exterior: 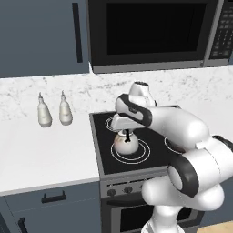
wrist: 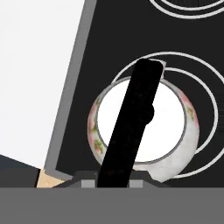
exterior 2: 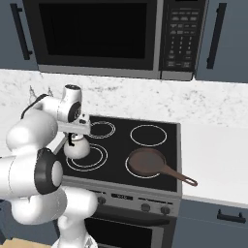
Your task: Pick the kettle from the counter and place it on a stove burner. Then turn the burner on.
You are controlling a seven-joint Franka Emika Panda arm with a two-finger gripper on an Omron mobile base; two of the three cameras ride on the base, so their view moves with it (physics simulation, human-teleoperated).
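The kettle (exterior: 124, 144) (exterior 2: 77, 147) is small, round and silvery-white, with a thin black handle (wrist: 131, 127). It sits over the stove burner (exterior: 142, 154) (exterior 2: 97, 160) (wrist: 209, 100), the large double-ring circle at the front left of the black cooktop. From the hand view the kettle's body (wrist: 175, 131) lies a little off the rings' centre. My gripper (exterior: 127, 133) (exterior 2: 75, 136) (wrist: 113, 177) points down from above and is shut on the kettle's handle. Whether the kettle's base touches the glass I cannot tell. The white marble-look counter (exterior: 45, 150) lies left of the stove.
Two slim white bottles (exterior: 44, 112) (exterior: 65, 109) stand on the counter at the left. A brown pan (exterior 2: 147, 162) lies on the front right burner, its handle pointing right. Knobs (exterior: 111, 192) (exterior 2: 145, 207) line the stove front. A microwave (exterior: 150, 32) hangs above.
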